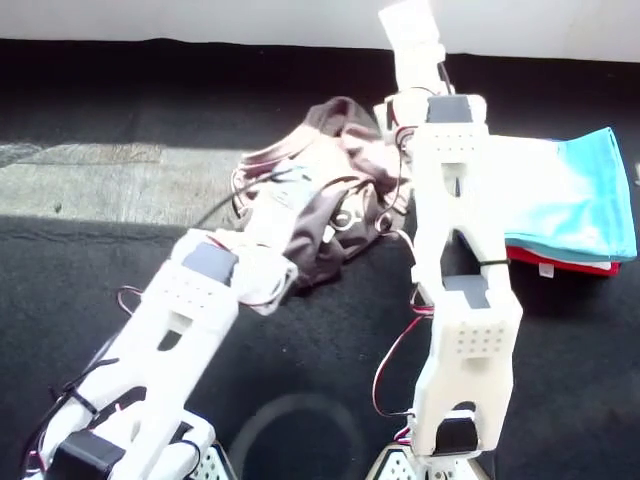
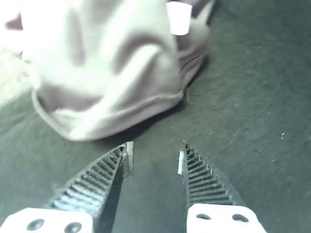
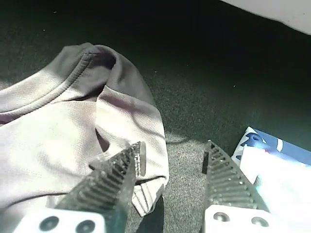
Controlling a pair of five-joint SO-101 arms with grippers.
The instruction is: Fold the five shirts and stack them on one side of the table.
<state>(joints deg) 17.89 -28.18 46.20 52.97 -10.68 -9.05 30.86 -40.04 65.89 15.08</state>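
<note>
Item: mauve knit shirt (image 1: 345, 135), crumpled, beside folded stack (image 1: 570, 200); we judge its length perhaps diagonal. Left gripper (image 2: 154, 158), right gripper (image 3: 172, 155): jaws apart, empty.

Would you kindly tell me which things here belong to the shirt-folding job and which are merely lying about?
Job:
- crumpled mauve shirt
- folded stack
- left tool, open
- right tool, open

Merely about:
- black table cover
- red wire
</note>
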